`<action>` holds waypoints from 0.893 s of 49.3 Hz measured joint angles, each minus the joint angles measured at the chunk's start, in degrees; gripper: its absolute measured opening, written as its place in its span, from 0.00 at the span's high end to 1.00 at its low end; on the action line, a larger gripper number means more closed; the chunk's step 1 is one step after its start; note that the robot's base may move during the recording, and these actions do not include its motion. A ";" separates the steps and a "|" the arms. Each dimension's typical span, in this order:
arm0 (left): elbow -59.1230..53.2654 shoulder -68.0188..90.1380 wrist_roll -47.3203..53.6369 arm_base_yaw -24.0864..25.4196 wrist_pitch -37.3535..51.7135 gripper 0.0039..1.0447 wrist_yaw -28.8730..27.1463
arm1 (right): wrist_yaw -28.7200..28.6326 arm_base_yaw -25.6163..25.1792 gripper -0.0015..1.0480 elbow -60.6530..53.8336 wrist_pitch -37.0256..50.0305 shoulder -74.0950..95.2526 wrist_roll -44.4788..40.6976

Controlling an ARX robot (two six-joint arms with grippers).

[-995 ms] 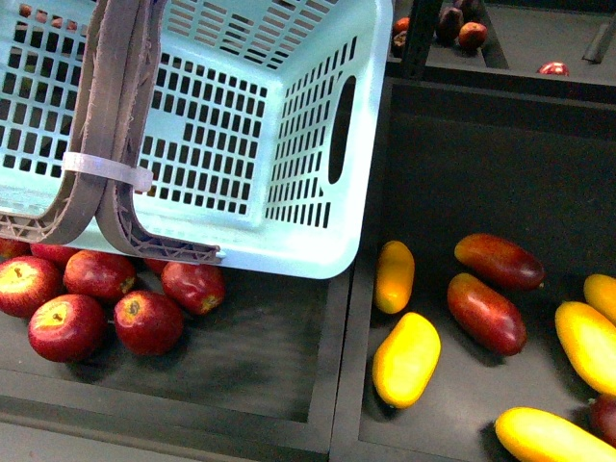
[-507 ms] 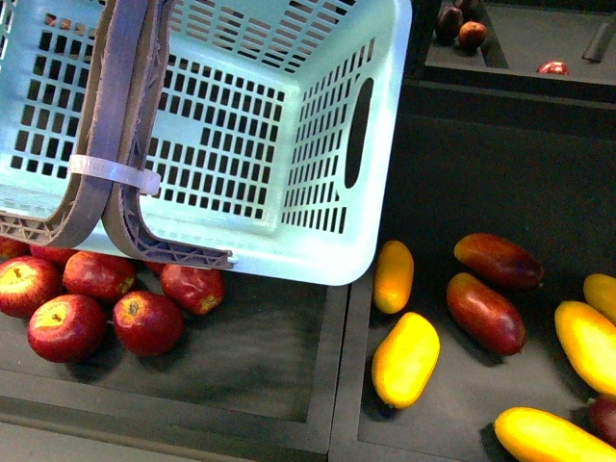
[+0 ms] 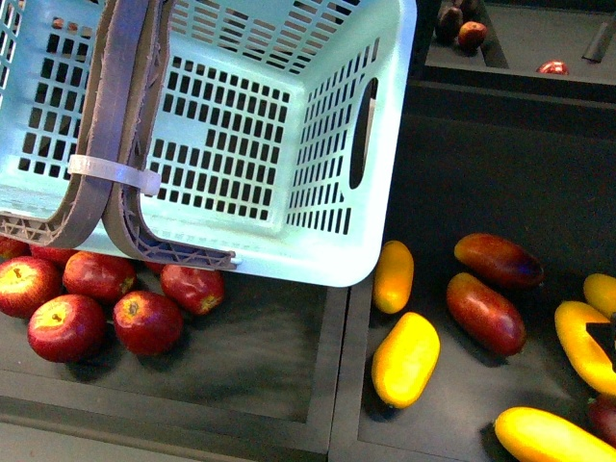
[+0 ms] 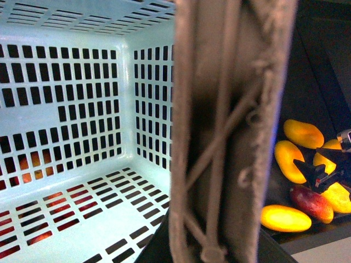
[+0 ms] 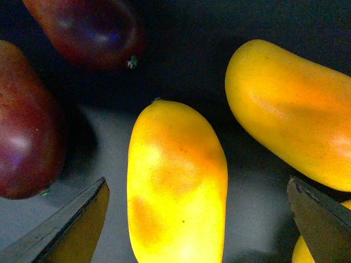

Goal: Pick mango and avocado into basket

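the job has hardly begun: the basket (image 3: pixel 322 258) holds no fruit, its slotted floor bare in the left wrist view, so both the mango and the avocado are yet to go in. your right gripper (image 5: pixel 197 187) hangs over the mango (image 5: pixel 176 181), jaws spread wide with one dark finger (image 5: pixel 77 222) on each side of it and neither touching the skin, so the grasp is not yet made. in the front view this looks to be the mango at the far right edge of the right-hand tray (image 3: pixel 452 404), where a dark tip cuts across it, well apart from the basket. i see no avocado for certain; a few dark fruits sit in a far tray, too small to name. your left gripper holds the handles (image 3: pixel 115 144), which fill the left wrist view. the mango is smooth and oblong, yellow with orange blushes, slightly glossy and rounded at both ends, so i judge it could slip if pinched near a tip. beside it lie dark red fruits (image 3: pixel 486 313) of the same long shape. the basket is pale turquoise plastic with lattice walls, and its brown-grey handles look rough and frayed, tied with a white zip tie (image 3: pixel 111 173). shiny red apples (image 3: pixel 146 322) sit in the left tray under the basket's rim.
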 joint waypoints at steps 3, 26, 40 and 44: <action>0.00 0.00 0.02 0.00 0.00 0.94 -0.07 | -0.02 0.31 0.07 1.64 -0.85 1.16 0.00; 0.00 0.00 0.02 0.00 0.00 0.94 -0.09 | 2.05 2.91 0.07 7.37 -0.28 8.85 1.03; 0.00 0.00 0.02 0.00 0.00 0.94 -0.17 | 2.47 2.91 0.07 9.77 0.74 10.86 2.49; 0.00 0.00 0.02 0.00 0.00 0.94 -0.20 | 2.45 2.91 0.07 10.49 0.50 11.34 2.49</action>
